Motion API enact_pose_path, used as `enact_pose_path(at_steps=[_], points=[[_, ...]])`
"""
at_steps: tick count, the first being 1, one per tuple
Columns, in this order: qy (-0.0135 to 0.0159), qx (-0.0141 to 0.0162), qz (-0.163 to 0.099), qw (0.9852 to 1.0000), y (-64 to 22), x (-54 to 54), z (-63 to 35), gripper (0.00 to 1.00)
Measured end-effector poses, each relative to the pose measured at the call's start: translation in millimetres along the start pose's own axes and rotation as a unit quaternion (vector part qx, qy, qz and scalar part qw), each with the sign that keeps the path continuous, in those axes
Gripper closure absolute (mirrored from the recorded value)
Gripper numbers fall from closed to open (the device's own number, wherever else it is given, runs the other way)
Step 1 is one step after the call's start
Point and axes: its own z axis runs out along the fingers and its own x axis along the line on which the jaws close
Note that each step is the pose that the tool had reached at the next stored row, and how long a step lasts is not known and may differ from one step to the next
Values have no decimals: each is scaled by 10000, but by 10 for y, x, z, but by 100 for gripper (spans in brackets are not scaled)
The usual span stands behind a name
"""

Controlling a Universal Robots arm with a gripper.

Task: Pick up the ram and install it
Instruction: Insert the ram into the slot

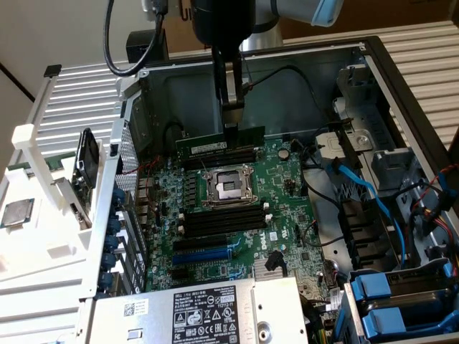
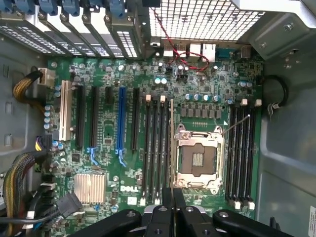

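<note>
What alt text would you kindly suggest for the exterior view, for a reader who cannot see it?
The gripper, shut on the ram, holds it on edge at the black memory slots beside the empty processor socket, on a green motherboard inside an open computer case.

I have the arm (image 1: 290,10) reaching in from above, with its dark wrist housing (image 1: 215,25) directly over the tool; the gripper (image 1: 231,127) points straight down; its fingers (image 1: 229,93) are long, narrow and vertical, pressed together on the ram (image 1: 208,146); they pinch the stick by its upper edge near mid-length, so it hangs lengthwise just under the tips; through the wrist camera I see the gripper (image 2: 173,196) with its black linkage arms (image 2: 123,219) splayed to either side behind the tips; the ram (image 2: 171,143) shows edge-on, running straight out ahead of the clamped tips.
</note>
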Motion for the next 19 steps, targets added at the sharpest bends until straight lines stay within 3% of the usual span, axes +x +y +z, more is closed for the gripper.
enact_pose_path(at_steps=[4, 10, 19], points=[[-15, 0, 161, 9999, 0, 8, 42, 88], [-36, 0, 194, 9998, 2, 80, 101, 88], [-98, 0, 305, 9995, 4, 144, 203, 88]])
